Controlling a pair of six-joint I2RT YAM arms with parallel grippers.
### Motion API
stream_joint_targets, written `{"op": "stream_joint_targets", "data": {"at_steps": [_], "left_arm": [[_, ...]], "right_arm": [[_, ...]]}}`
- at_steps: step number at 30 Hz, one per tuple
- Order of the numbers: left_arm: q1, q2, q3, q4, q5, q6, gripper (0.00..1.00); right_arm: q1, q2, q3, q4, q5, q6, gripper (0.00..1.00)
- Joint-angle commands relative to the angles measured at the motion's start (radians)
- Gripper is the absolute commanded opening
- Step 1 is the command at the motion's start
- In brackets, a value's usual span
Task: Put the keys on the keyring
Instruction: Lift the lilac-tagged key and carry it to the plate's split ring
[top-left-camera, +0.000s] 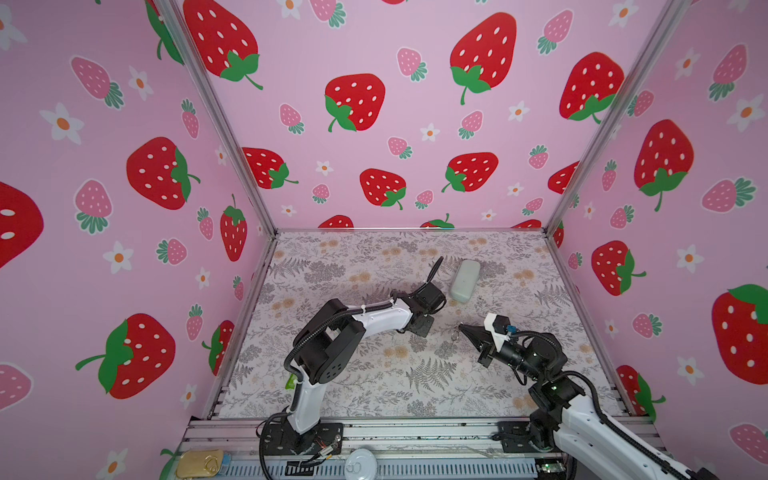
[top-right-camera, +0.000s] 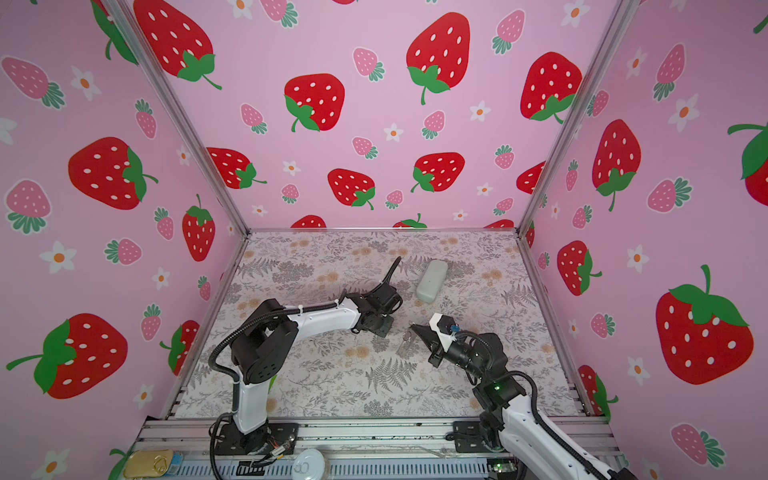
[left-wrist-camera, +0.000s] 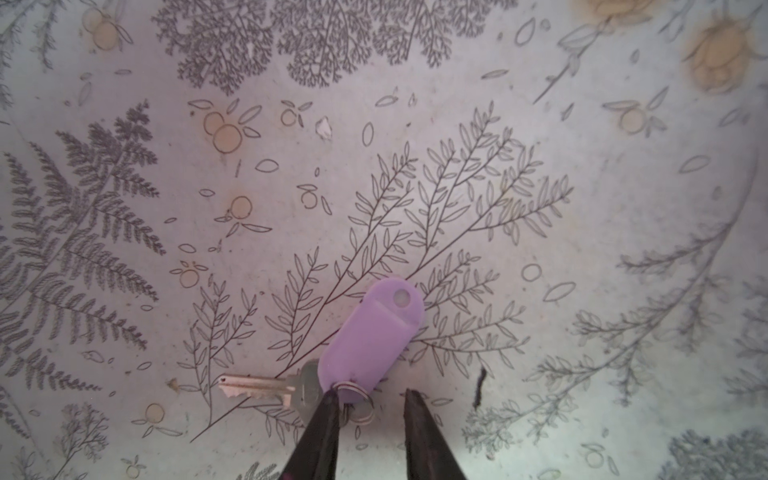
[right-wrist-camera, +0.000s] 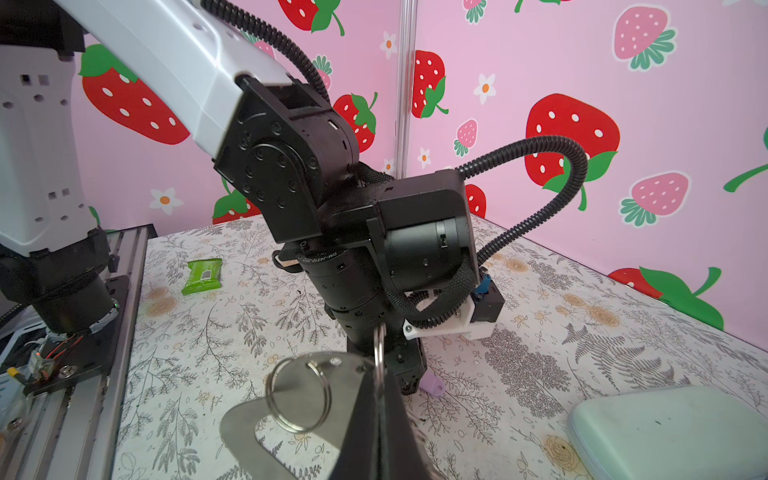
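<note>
Pale case (top-left-camera: 465, 279) nearby; left hand (left-wrist-camera: 370, 392) apart astride keys (left-wrist-camera: 374, 332), right hand (right-wrist-camera: 377, 374) clamping keyring (right-wrist-camera: 243, 419).

Fern-print table (top-left-camera: 374, 395); lying on it: pale green case (top-left-camera: 465, 279); green packet (right-wrist-camera: 203, 275); lilac-tagged keys (left-wrist-camera: 365, 345).

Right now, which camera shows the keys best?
Left wrist view: the keys lie close, tag and blade clear. Right wrist shows only a lilac corner; in both top views the left arm hides them.
</note>
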Motion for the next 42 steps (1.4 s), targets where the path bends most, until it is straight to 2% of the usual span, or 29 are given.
{"op": "stream_joint_targets", "data": {"at_steps": [1, 12, 14, 22, 27, 31, 36, 42], "left_arm": [[-0.001, 0.033, 0.023, -0.028, -0.035, -0.030, 0.26], [-0.001, 0.027, -0.010, -0.017, -0.073, -0.025, 0.07], [-0.001, 0.013, -0.017, -0.020, -0.081, -0.013, 0.01], [0.023, -0.175, -0.069, -0.018, -0.036, 0.127, 0.00], [0.063, -0.380, -0.148, 0.020, 0.085, 0.310, 0.00], [0.107, -0.505, -0.187, 0.053, 0.272, 0.424, 0.00], [0.162, -0.621, -0.251, 0.109, 0.553, 0.562, 0.00], [0.169, -0.732, -0.323, 0.191, 0.703, 0.760, 0.00]], "right_arm": [[-0.003, -0.003, 0.008, 0.010, -0.010, -0.025, 0.00], [-0.005, -0.002, 0.002, 0.016, -0.004, -0.032, 0.00], [-0.005, -0.002, 0.002, 0.020, -0.003, -0.031, 0.00], [-0.009, -0.006, -0.011, 0.065, 0.009, -0.021, 0.00], [-0.024, 0.012, -0.050, 0.189, 0.009, 0.036, 0.00], [-0.029, 0.091, -0.048, 0.272, -0.042, 0.054, 0.00], [-0.031, 0.224, 0.008, 0.373, -0.191, 0.071, 0.00], [-0.031, 0.404, 0.079, 0.556, -0.362, 0.230, 0.00]]}}
